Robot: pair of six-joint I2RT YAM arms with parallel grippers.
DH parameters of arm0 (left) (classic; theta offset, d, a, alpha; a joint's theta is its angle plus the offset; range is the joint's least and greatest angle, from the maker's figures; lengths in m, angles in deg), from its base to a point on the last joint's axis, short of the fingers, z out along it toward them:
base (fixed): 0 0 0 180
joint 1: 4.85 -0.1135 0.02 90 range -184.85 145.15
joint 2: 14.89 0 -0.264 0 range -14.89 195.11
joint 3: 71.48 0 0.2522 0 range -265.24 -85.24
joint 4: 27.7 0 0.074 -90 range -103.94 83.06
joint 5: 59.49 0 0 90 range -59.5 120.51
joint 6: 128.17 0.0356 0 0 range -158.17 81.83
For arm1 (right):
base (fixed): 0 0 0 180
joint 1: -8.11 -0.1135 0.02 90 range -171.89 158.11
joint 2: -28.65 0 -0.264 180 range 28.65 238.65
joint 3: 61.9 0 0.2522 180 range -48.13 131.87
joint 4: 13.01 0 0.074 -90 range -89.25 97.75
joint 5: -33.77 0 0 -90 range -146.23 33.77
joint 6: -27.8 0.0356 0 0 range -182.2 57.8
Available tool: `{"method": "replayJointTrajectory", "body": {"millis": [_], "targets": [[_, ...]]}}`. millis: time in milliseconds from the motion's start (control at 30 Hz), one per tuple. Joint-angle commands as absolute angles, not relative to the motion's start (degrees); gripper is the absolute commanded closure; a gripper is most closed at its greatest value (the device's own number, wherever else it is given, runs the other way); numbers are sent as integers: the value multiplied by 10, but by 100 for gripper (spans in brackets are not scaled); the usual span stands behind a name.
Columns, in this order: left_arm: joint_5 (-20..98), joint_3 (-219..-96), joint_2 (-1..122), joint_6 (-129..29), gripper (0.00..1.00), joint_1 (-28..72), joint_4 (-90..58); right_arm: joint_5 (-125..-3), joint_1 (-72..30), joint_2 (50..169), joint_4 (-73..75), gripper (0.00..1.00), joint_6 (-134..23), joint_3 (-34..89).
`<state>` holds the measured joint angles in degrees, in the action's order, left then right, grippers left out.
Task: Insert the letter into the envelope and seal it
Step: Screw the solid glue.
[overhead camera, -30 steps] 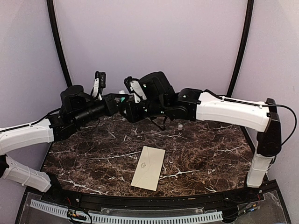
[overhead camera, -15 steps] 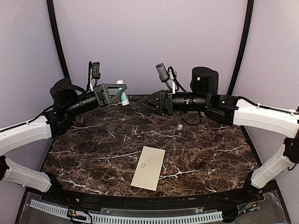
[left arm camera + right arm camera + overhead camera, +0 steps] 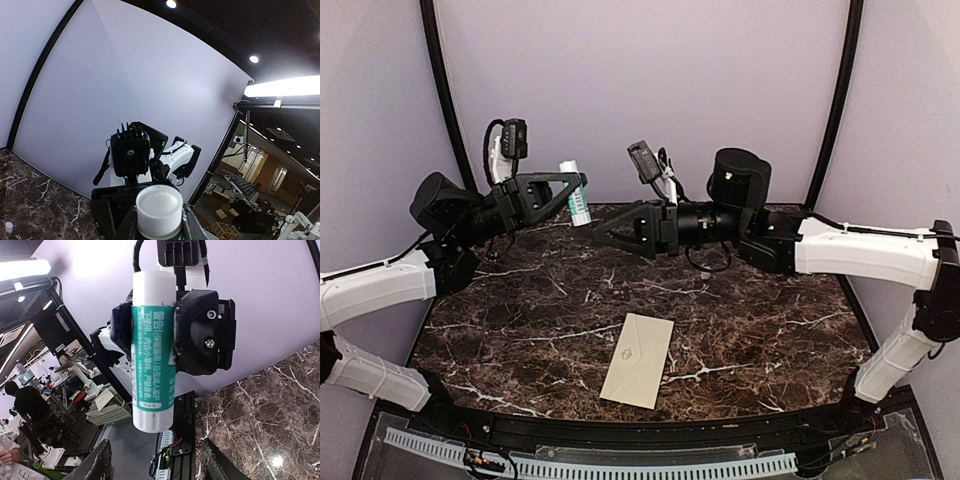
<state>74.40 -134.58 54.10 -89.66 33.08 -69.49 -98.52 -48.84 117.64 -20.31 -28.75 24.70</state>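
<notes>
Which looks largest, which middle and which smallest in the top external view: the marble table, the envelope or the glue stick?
1. marble table
2. envelope
3. glue stick
The glue stick is raised off the table at the far side. The size gaps are wide enough that this does not change the order.

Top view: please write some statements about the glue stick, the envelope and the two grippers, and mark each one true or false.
1. The left gripper holds the glue stick. True.
2. The right gripper is shut on the glue stick. False: it is open and apart from it.
3. The envelope lies flat on the table. True.
4. The glue stick lies on the envelope. False: it is held up in the air, far from it.
</notes>
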Motion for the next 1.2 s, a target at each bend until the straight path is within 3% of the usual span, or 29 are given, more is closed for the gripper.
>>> {"method": "replayJointTrajectory", "body": {"millis": [0, 367, 867, 1167], "targets": [[768, -1342, 528, -902, 100, 329, -722, -1000, -501, 1192, -241, 44, -288, 283], [760, -1331, 509, -896, 100, 329, -709, -1010, -519, 1224, -255, 63, -278, 313], [761, -1331, 503, -899, 100, 329, -704, -1014, -522, 1240, -260, 62, -279, 331], [754, -1329, 501, -896, 100, 329, -699, -1002, -522, 1235, -258, 85, -282, 328]]}}
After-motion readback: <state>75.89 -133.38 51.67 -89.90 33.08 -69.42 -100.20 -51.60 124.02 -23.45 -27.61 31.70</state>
